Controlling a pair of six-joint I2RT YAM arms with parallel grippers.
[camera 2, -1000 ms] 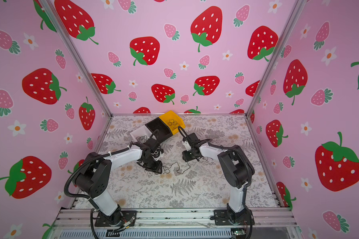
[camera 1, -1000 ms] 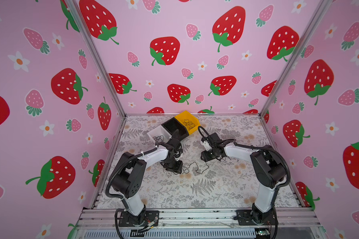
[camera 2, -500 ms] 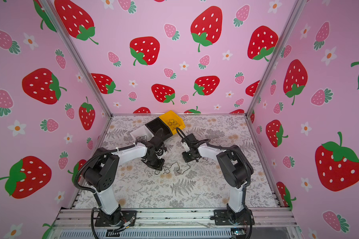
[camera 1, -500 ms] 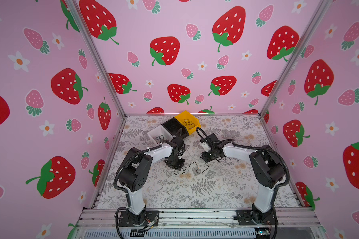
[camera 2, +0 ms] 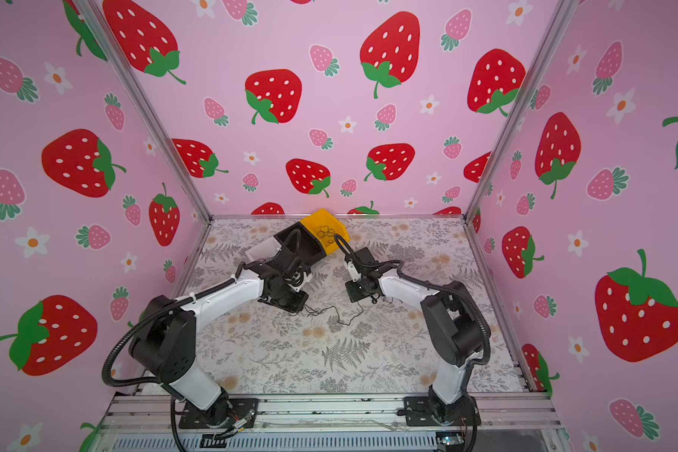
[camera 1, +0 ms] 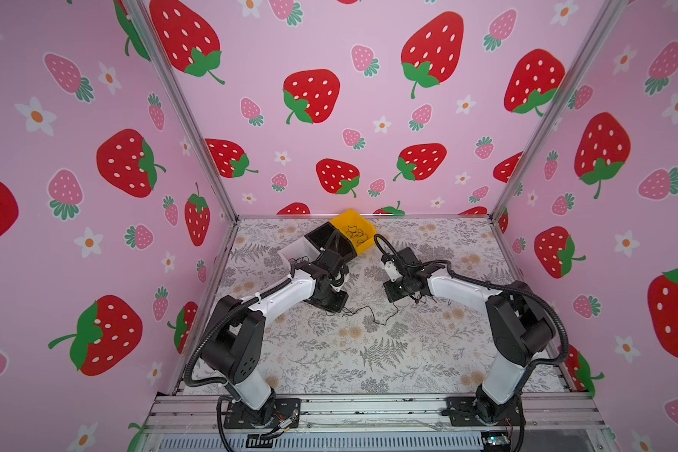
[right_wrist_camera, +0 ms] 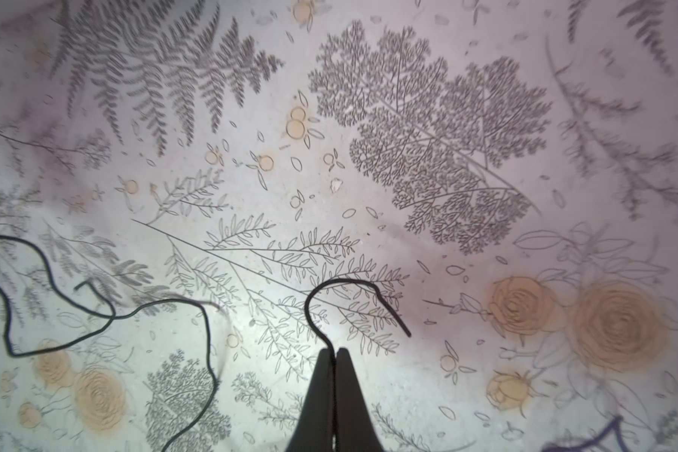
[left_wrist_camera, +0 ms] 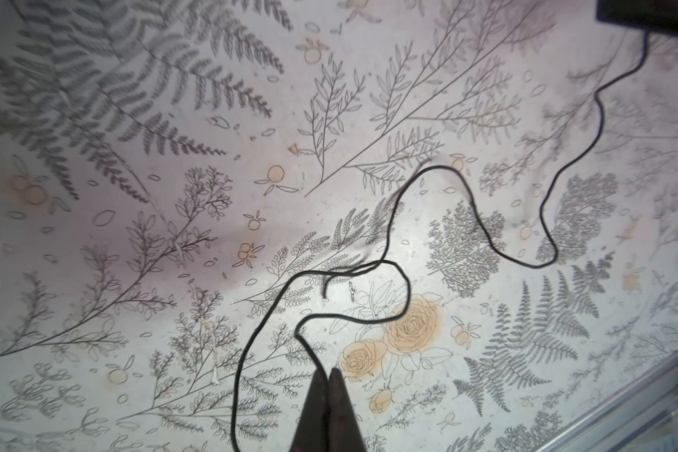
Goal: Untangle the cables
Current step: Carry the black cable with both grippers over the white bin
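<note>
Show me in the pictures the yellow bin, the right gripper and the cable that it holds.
yellow bin (camera 1: 345,219): in a top view, bare part of its wall.
right gripper (right_wrist_camera: 335,350): right wrist view, between its shut fingers.
cable (right_wrist_camera: 345,279): right wrist view, top of its hooked bend.

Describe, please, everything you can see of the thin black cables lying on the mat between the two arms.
The cables are very thin, limp black strands, like fine insulated wire. They lie slack on the leaf-printed mat between the arms, in wavy curves and open loops. The left tool is shut on one strand, the right tool on another, whose free end hooks away. A cut end shows near the left tool.
</note>
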